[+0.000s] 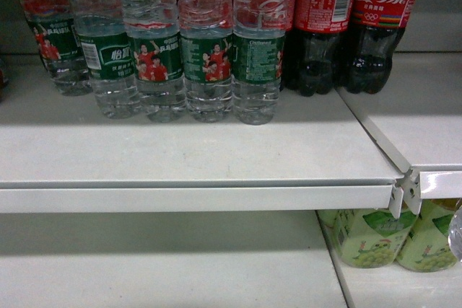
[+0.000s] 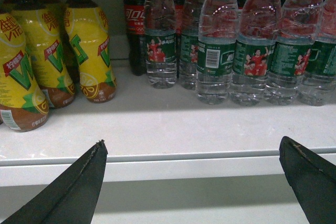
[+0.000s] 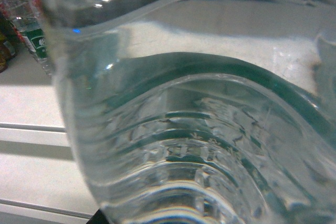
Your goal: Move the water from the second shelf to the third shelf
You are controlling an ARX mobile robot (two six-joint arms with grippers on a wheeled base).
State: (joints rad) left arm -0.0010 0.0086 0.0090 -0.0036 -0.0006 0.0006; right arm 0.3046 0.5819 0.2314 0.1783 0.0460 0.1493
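Note:
A row of water bottles (image 1: pixel 207 48) with green labels stands on the upper white shelf (image 1: pixel 216 149); the left wrist view shows the same water row (image 2: pixel 252 51). One clear ribbed water bottle (image 3: pixel 199 129) fills the right wrist view, pressed close to the camera. Only a dark sliver of a finger (image 3: pixel 97 219) shows under it, so my right gripper looks shut on it. A clear edge of this bottle (image 1: pixel 456 234) shows at the far right of the head view, at the lower shelf's level. My left gripper (image 2: pixel 191 148) hangs open before the shelf edge, holding nothing.
Dark cola bottles (image 1: pixel 354 27) stand right of the water. Yellow lemon-tea bottles (image 2: pixel 52 51) stand at the left. Pale green drink bottles (image 1: pixel 375 236) sit on the lower shelf (image 1: pixel 166 265) at the right. A shelf joint (image 1: pixel 404 185) sticks out near them.

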